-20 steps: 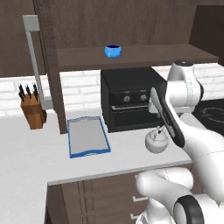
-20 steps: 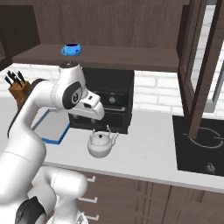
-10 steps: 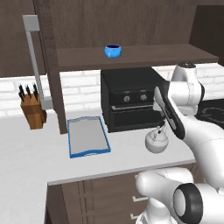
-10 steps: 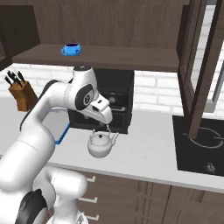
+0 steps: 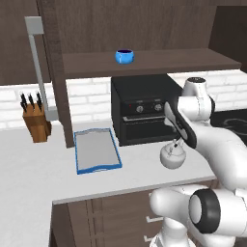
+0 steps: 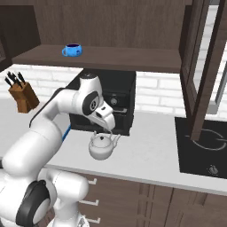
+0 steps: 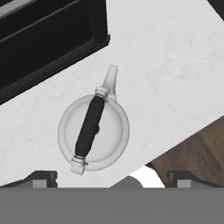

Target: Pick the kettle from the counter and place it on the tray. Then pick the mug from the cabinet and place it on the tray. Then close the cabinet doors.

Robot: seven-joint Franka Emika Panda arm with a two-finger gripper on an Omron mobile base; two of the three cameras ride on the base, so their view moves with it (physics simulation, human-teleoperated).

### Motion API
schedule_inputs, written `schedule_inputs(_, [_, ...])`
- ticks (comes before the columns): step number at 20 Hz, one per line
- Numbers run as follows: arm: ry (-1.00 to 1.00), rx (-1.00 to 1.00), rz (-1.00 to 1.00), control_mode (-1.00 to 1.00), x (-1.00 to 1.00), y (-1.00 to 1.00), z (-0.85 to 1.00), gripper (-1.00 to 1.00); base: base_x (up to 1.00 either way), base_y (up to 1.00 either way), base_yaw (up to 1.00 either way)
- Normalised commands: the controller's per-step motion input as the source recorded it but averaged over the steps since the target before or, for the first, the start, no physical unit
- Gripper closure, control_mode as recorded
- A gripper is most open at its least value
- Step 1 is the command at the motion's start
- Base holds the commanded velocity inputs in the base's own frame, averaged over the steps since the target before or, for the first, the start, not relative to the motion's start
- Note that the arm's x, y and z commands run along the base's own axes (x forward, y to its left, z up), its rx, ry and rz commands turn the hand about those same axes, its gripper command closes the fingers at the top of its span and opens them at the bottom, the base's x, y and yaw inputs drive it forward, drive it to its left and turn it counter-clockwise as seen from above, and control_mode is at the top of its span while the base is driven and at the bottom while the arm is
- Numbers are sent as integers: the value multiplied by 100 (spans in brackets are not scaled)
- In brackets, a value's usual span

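Hovering over the kettle (image 5: 172, 155), the gripper (image 5: 177, 144) sits right of centre in the left base view, its tips just above the dark handle with nothing in them. That kettle is a squat, rounded, silver-grey pot resting on the pale, smooth counter (image 5: 38, 169), just in front of the boxy black oven (image 5: 142, 113). Left of centre lies the tray (image 5: 96, 151), flat and grey with a bright blue raised rim, well apart from the kettle and empty, so the first placement is not yet made. Up on the dark wooden shelf of the cabinet (image 5: 144, 62) stands the small blue mug (image 5: 124, 56). A wooden knife block (image 5: 36, 120) sits at the far left.

From the right base view, the gripper (image 6: 107, 131) points down at the kettle (image 6: 102, 147) near the frame's centre, apparently lined up for a grasp from above. The mug (image 6: 72, 50) shows at upper left on the shelf, and an open cabinet door (image 6: 201, 75) with a translucent panel hangs at the right.

Looking straight down in the hand view, the kettle (image 7: 93, 133) fills the middle: a round glossy body, short spout toward the top, thin black handle arched across the lid. The two finger tips (image 7: 43, 178) rise at the bottom corners, spread wide apart, clear of the kettle. The counter's faintly marbled white surface (image 7: 175, 74) ends at a brown edge lower right.
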Motion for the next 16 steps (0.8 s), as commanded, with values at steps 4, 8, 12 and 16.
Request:
schedule_inputs(4, [1, 0, 0, -100, 11, 2, -39, -100, 0, 0, 0])
schedule_inputs(8, [1, 0, 0, -100, 18, 1, -35, -100, 0, 0, 0])
schedule_inputs(12, [1, 0, 0, -100, 15, 0, -28, -100, 0, 0, 0])
schedule_inputs(16, [1, 0, 0, -100, 15, 0, -4, -100, 0, 0, 0])
